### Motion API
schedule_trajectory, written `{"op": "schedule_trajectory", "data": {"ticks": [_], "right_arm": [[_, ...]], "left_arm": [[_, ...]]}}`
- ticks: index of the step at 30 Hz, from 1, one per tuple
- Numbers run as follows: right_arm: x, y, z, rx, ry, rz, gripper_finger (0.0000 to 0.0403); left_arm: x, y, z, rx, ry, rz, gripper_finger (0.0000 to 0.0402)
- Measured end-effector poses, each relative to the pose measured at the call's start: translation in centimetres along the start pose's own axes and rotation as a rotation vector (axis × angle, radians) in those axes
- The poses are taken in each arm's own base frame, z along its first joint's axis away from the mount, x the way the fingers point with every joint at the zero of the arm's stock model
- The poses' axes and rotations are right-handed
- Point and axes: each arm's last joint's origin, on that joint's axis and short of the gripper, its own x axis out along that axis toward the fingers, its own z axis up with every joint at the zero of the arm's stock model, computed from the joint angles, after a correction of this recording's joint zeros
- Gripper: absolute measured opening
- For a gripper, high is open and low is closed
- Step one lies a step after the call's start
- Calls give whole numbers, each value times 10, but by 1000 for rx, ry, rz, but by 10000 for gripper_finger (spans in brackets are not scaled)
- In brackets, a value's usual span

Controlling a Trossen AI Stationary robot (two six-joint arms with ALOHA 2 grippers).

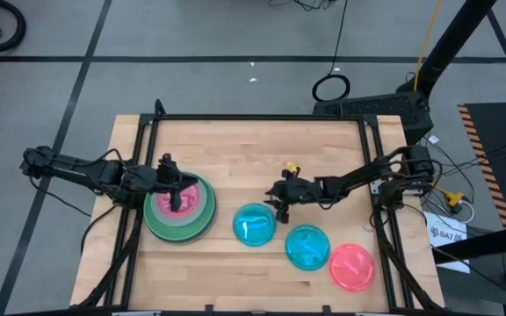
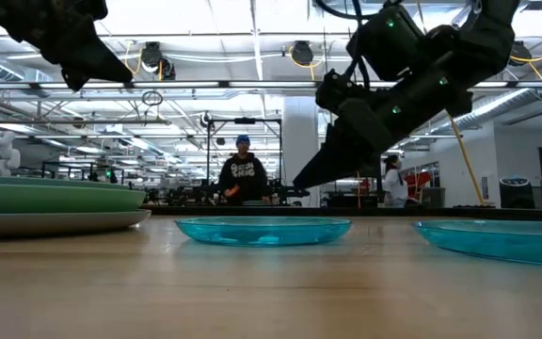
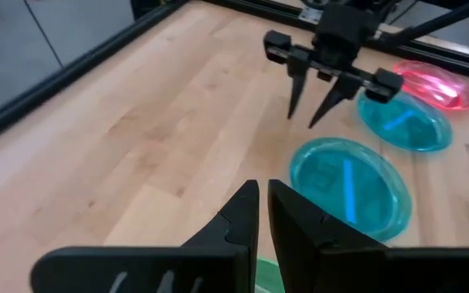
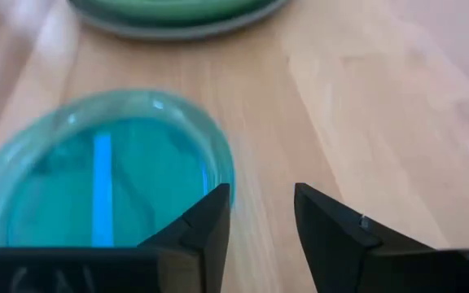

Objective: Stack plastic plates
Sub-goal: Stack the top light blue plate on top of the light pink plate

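At the table's left stands a stack of plastic plates (image 1: 180,213): a large grey one on the table, green ones on it and a pink one (image 1: 183,198) on top. My left gripper (image 1: 177,190) hovers over the stack, nearly shut, with nothing between its fingers (image 3: 263,203). A translucent cyan plate (image 1: 254,225) lies flat on the table near the middle. My right gripper (image 3: 310,116) hangs open just beyond that plate's far right rim (image 4: 218,163), fingers slanting down and clear of the table (image 2: 301,182). A second cyan plate (image 1: 307,247) and a pink plate (image 1: 351,267) lie flat to the right.
Bare wood lies between the stack and the cyan plates and along the table's far half (image 1: 253,149). A black frame rail (image 1: 262,118) runs around the table's edges. People stand in the room far behind the table (image 2: 243,174).
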Motion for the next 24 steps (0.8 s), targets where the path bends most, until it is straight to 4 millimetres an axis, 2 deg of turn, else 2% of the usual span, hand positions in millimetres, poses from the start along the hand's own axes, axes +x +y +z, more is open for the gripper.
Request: {"op": "schedule_trajectory", "data": {"ticks": [6,14,24], "right_arm": [[12,0,-2,20,-77,-12,130],[24,-1,-17,83,-31,-17,130],[31,-1,-26,175,-4,10,130]], "left_arm": [[0,1,3,35,-39,39,35],[0,0,6,64,-71,46,35],[0,0,7,80,-85,46,35]]}}
